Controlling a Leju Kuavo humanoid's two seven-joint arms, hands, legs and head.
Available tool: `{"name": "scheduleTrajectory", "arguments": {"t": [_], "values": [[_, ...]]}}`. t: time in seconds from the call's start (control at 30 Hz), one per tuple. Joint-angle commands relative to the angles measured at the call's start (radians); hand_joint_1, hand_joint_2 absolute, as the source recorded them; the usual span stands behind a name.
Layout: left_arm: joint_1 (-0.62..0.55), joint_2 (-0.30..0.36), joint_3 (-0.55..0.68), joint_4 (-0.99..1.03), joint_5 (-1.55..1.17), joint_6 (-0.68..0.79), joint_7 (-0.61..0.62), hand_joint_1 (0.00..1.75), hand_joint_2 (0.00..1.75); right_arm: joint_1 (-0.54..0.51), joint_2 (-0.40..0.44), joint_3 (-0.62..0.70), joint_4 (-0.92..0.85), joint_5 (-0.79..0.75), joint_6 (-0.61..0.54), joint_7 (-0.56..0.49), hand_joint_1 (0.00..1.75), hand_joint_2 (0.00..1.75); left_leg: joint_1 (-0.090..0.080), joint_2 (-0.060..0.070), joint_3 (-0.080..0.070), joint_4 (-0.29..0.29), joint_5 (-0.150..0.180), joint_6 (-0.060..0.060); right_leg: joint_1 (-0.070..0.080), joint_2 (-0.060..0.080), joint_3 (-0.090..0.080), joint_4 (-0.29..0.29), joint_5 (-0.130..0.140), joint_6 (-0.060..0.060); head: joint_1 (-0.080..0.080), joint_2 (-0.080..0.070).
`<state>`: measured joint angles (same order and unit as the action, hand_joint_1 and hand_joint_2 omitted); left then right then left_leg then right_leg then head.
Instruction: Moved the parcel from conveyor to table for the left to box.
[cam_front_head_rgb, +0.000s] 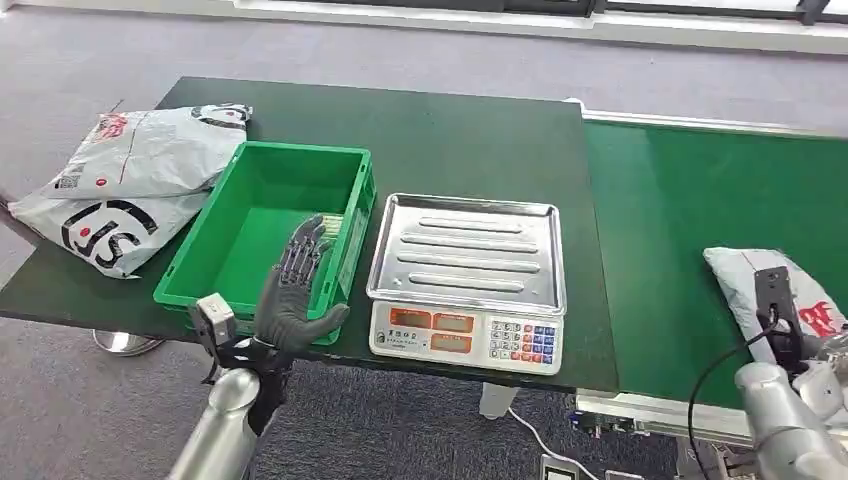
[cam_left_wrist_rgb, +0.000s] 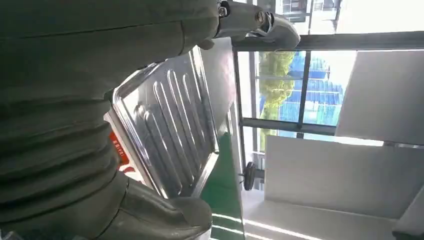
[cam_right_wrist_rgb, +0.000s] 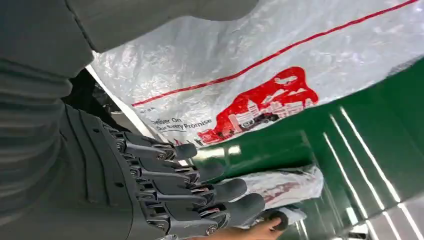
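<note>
A grey-white parcel (cam_front_head_rgb: 778, 288) with red print lies on the green conveyor belt (cam_front_head_rgb: 690, 220) at the right. In the right wrist view the same parcel (cam_right_wrist_rgb: 260, 75) lies close in front of my right hand (cam_right_wrist_rgb: 165, 195), between the thumb and the stretched fingers (cam_right_wrist_rgb: 220, 192). The fingers are apart and not closed on it. My left hand (cam_front_head_rgb: 293, 292) hovers with fingers spread over the near wall of the green crate (cam_front_head_rgb: 240, 170), holding nothing. The crate stands on the dark green table (cam_front_head_rgb: 470, 140).
A scale with a steel tray (cam_front_head_rgb: 465, 250) and keypad stands right of the crate; the tray (cam_left_wrist_rgb: 170, 125) is also in the left wrist view. Two printed parcels (cam_front_head_rgb: 125, 180) lie at the table's left end. Farther along the belt, a person's hand (cam_right_wrist_rgb: 260, 231) is beside another parcel (cam_right_wrist_rgb: 282, 186).
</note>
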<state>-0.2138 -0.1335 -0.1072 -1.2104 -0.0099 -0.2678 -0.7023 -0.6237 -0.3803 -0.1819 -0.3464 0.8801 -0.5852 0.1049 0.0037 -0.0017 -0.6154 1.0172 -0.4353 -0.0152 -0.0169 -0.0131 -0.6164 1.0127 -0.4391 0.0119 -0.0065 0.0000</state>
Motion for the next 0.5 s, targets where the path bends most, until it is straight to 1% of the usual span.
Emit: {"name": "scheduleTrajectory", "arguments": {"t": [0.03, 0.2, 0.37, 0.5], "values": [[-0.036, -0.004, 0.032, 0.061, -0.004, -0.004, 0.004, 0.00, 1.75, -0.058, 0.008, -0.065, 0.106, 0.000, 0.011, 0.002, 0.00, 1.75, 0.000, 0.001, 0.003, -0.001, -0.001, 0.000, 0.001, 0.002, 0.003, -0.002, 0.000, -0.001, 0.000, 0.000], [-0.037, -0.005, 0.032, 0.062, -0.004, -0.004, 0.004, 0.00, 1.75, -0.061, 0.009, -0.065, 0.105, 0.002, 0.012, 0.004, 0.00, 1.75, 0.000, 0.001, 0.002, -0.001, -0.001, 0.000, 0.000, 0.002, 0.002, -0.001, 0.000, -0.001, 0.000, 0.000], [-0.043, -0.004, 0.029, 0.069, -0.003, -0.002, 0.004, 0.00, 1.75, -0.079, 0.007, -0.020, 0.120, 0.058, 0.065, 0.046, 0.00, 1.75, 0.000, 0.002, 0.003, -0.001, -0.001, 0.000, 0.000, 0.002, 0.002, -0.001, 0.000, -0.001, 0.000, 0.000], [-0.047, -0.002, 0.026, 0.072, -0.003, -0.002, 0.004, 0.00, 1.75, -0.092, 0.028, 0.011, 0.116, 0.094, 0.108, 0.070, 0.00, 1.75, 0.000, 0.003, 0.002, -0.001, -0.001, 0.000, 0.000, 0.003, 0.001, -0.001, 0.000, -0.001, 0.000, 0.000]]}}
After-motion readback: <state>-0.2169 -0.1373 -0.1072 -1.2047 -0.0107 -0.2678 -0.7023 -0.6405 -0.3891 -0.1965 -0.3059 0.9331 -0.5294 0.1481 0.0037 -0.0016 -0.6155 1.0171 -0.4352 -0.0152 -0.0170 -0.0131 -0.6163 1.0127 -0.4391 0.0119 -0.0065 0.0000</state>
